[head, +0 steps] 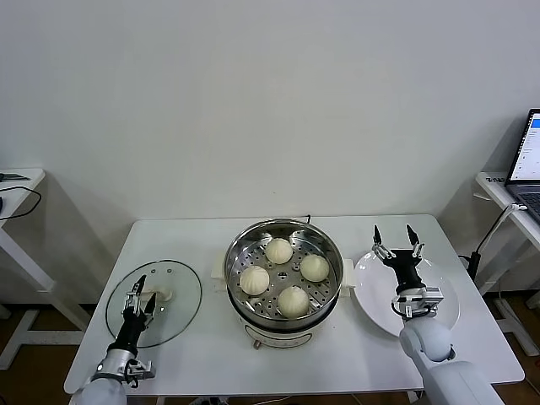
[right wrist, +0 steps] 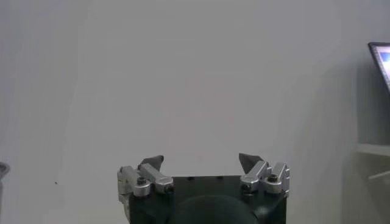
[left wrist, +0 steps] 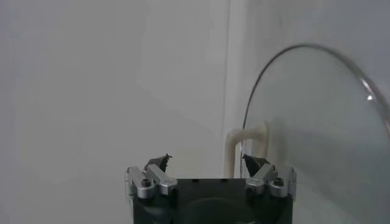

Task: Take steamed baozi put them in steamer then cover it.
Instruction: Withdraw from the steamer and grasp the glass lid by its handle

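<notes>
Several cream-white steamed baozi (head: pixel 278 250) lie on the perforated tray inside the shiny steamer (head: pixel 325 245) at the table's middle. The cover (head: pixel 181 304), a clear glass lid, rests flat on the table to the steamer's left, its cream handle (head: pixel 162 295) at its centre. My left gripper (head: pixel 144 291) is open and hovers low over the cover beside the handle. In the left wrist view the cover (left wrist: pixel 317 122) and handle (left wrist: pixel 234 149) show just past the open gripper (left wrist: pixel 206 158). My right gripper (head: pixel 393 230) is raised over the white plate, open and holding nothing (right wrist: pixel 201 159).
An empty white plate (head: pixel 371 291) lies to the right of the steamer. Side tables stand off both ends of the white table (head: pixel 194 236), the right one bearing a laptop (head: pixel 527 160). A black cord runs off behind the steamer.
</notes>
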`<state>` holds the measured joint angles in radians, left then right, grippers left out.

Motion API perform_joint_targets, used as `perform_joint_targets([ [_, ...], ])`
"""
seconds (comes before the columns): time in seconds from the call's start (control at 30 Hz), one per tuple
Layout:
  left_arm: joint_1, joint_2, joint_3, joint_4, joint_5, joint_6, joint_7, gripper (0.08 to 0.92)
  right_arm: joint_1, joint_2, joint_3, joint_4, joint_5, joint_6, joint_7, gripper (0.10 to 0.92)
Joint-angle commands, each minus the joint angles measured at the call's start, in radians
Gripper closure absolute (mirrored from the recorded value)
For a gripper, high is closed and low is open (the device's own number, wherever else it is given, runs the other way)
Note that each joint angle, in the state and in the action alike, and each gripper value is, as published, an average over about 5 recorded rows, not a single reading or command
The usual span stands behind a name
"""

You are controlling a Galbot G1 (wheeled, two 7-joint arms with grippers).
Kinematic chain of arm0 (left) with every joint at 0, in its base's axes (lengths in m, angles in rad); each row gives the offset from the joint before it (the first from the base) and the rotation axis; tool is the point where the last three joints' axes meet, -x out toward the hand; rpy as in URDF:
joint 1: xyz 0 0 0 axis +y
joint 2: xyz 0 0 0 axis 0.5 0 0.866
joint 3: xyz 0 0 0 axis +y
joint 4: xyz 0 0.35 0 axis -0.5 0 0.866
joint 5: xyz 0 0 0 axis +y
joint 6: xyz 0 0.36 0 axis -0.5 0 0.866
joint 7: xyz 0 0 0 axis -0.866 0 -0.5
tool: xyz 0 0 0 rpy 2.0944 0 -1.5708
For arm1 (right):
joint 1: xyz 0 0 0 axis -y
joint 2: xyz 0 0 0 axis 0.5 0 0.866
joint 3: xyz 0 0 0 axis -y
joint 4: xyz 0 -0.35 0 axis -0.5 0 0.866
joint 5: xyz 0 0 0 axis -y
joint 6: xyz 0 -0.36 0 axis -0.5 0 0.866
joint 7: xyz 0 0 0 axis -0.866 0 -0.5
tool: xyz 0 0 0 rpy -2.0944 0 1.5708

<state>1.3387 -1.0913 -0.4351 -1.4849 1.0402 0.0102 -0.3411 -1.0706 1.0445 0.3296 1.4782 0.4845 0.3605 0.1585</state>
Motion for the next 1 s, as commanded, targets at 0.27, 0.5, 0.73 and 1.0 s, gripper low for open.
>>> perform_joint_targets([
  [0.27, -0.086, -0.002, 0.014, 0.074, -0.002, 0.002, 0.008, 0.177, -0.004, 0.004, 0.005, -0.006, -0.011, 0.004, -0.001, 0.203],
  [0.5, -0.108, -0.006, 0.02, 0.101, 0.001, -0.002, 0.014, 0.193, 0.0, 0.001, 0.004, -0.005, -0.014, 0.004, 0.0, 0.203],
  [0.73, -0.114, -0.005, 0.021, 0.129, 0.006, -0.018, 0.016, 0.379, 0.005, 0.005, 0.0, -0.009, -0.02, 0.004, 0.002, 0.203],
  [1.0, -0.114, -0.011, 0.026, 0.152, 0.006, -0.036, 0.013, 0.613, 0.008, 0.012, -0.003, -0.01, -0.033, 0.004, 0.004, 0.203],
])
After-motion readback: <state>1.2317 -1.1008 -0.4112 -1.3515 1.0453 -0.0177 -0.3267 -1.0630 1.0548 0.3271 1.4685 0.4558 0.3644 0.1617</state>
